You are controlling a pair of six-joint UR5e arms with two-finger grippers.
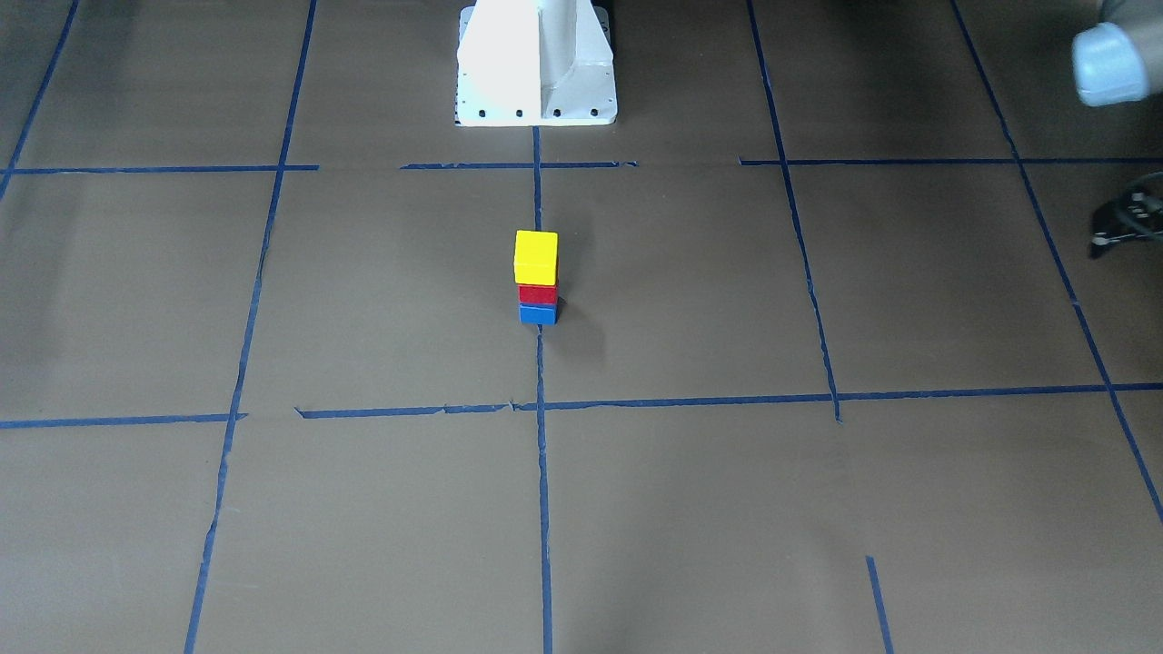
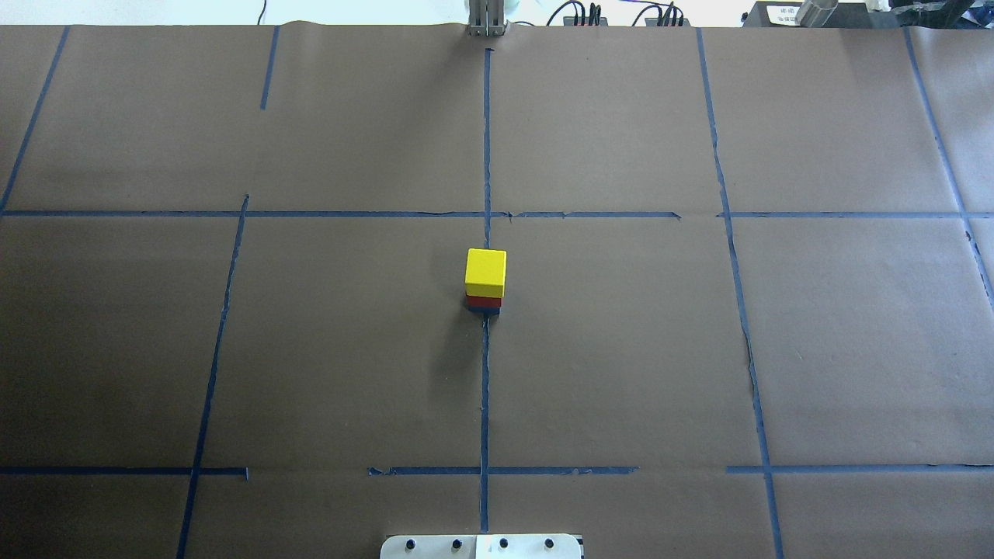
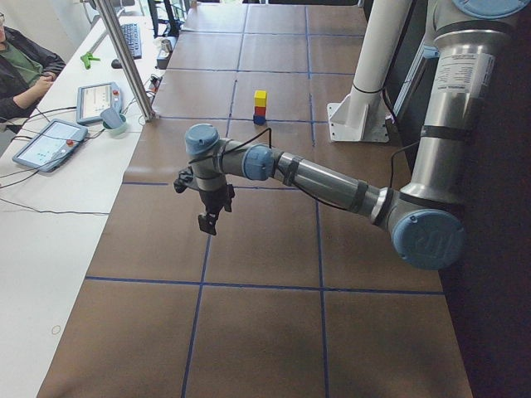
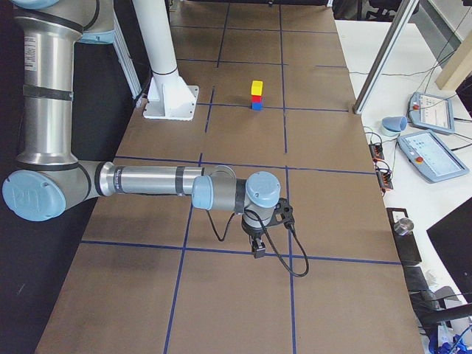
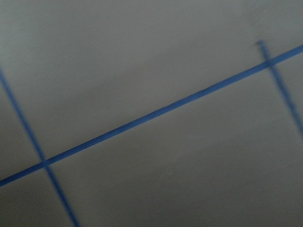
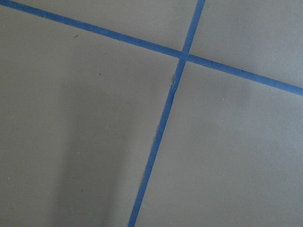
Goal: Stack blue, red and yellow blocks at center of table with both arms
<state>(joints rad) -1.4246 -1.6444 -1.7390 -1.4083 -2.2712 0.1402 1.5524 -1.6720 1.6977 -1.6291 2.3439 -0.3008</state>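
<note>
A yellow block (image 1: 536,257) sits on a red block (image 1: 538,294), which sits on a blue block (image 1: 538,314), a neat stack on the tape line at the table's middle. From overhead the yellow block (image 2: 486,271) hides most of the red and blue ones. My left gripper (image 3: 204,224) hangs over the table far from the stack, near the robot's left end; it is open. My right gripper (image 4: 258,251) hangs low over the robot's right end; I cannot tell whether it is open or shut. Both wrist views show only brown paper and blue tape.
The white robot pedestal (image 1: 536,64) stands at the table's edge behind the stack. A side bench holds tablets (image 3: 48,143) and a metal post (image 3: 124,58), with a seated person (image 3: 21,62) beside it. Both control pendants lie on this same bench.
</note>
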